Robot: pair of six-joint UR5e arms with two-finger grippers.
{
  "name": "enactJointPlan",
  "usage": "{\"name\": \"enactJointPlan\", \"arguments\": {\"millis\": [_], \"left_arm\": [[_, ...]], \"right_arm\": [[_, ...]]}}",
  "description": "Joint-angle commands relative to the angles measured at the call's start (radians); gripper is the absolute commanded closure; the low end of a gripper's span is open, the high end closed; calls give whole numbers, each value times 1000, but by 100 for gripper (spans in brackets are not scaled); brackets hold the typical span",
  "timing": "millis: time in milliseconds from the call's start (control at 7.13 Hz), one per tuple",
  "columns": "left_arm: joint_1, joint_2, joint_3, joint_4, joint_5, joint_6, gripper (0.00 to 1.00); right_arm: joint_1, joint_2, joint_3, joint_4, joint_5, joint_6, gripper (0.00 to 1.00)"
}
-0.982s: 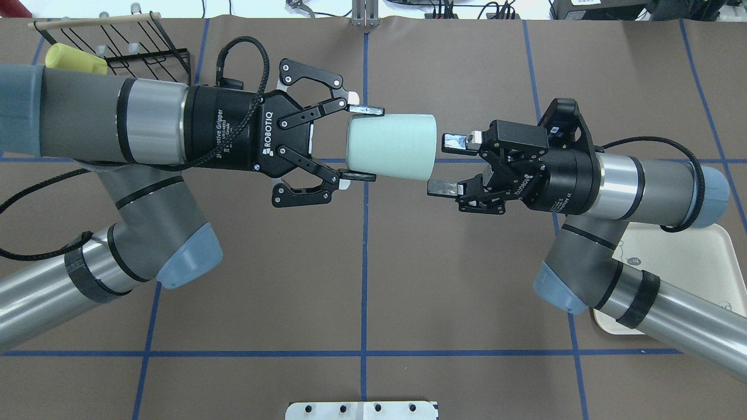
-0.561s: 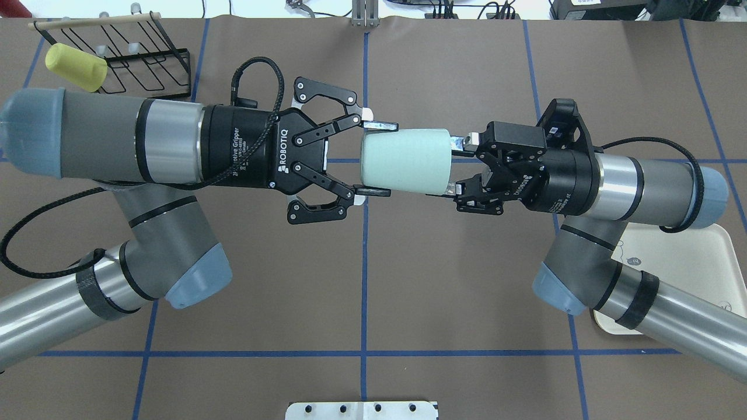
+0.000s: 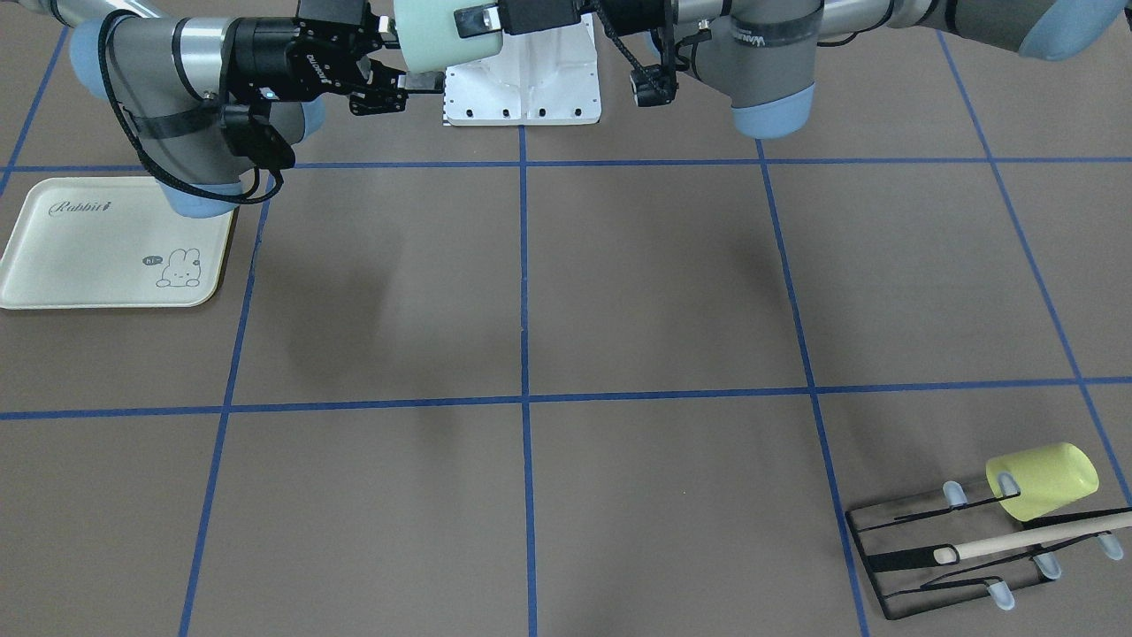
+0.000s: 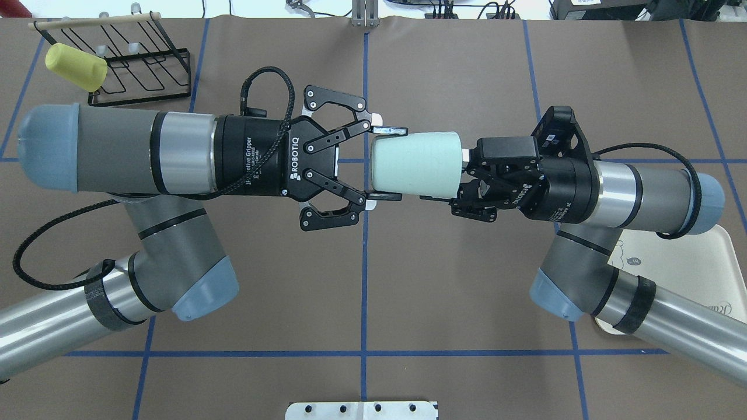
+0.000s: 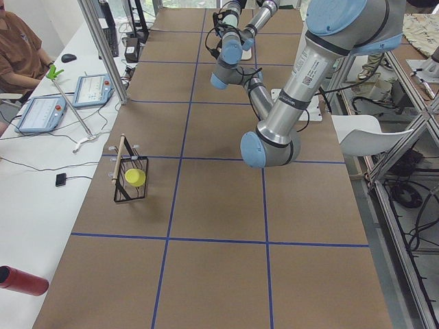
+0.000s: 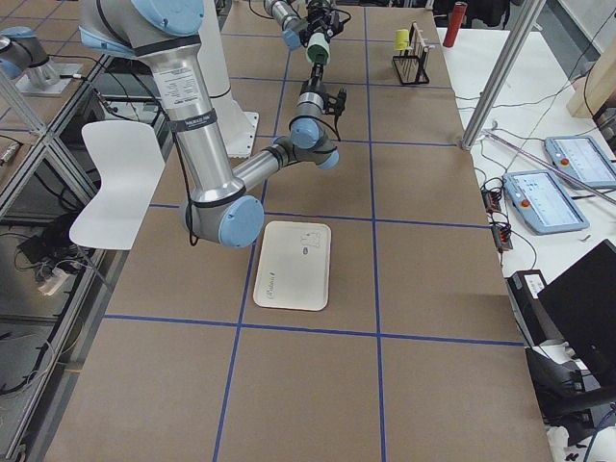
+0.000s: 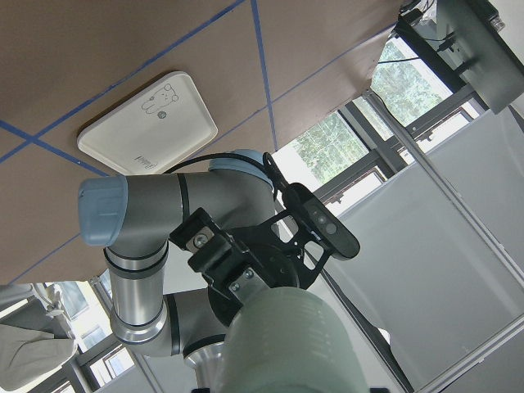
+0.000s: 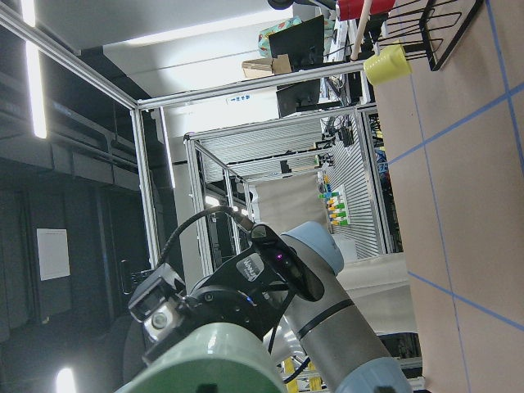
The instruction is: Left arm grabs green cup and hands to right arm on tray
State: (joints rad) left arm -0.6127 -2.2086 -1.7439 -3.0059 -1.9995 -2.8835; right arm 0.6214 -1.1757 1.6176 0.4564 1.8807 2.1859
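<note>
Over the worktop's middle you see the green cup (image 4: 415, 164) between the left gripper (image 4: 387, 163) and the right gripper (image 4: 455, 175). By your edge, on the robot's left, stands the wire rack (image 4: 140, 97) bearing the yellow cup (image 4: 76, 66). The tray (image 3: 88, 248) lies on the robot's right, nearer its edge.

Left arm (image 4: 117, 157) and right arm (image 4: 642, 189) are built alike: silver-grey tubular links, darker grey joint housings, rounded light-blue end caps. Polished silver bands and black rings are seen at the wrists, and black tape is wrapped round each forearm. A black braided cable (image 4: 267, 69) is run along each arm to the wrist. Left gripper (image 4: 388, 163) and right gripper (image 4: 450, 177) are black, with linkage fingers dotted with small silver screws and pale pads at the tips. White "ROBOTIQ" lettering is printed on the bodies. A black camera block (image 4: 557, 131) is mounted on the right wrist.
</note>
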Motion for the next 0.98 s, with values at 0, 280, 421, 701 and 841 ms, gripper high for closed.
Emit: {"name": "enactJointPlan", "arguments": {"millis": [0,280,421,701,841], "left_arm": [[5,-2,9,-2,5,1,100],[10,0,9,-2,5,7,58],[10,-3,7,-1,5,9,24],[7,0,-5,-1,4,10,0],[2,3,-12,1,-1,10,0]], "right_arm": [[-2,-5,-1,30,-2,0,75],[-2,-12,-2,38,5,-2,100],[-2,-15,-4,50,5,-3,100],[-2,-15,-5,51,-3,-5,100],[1,-16,-5,51,-3,-5,100]]}}
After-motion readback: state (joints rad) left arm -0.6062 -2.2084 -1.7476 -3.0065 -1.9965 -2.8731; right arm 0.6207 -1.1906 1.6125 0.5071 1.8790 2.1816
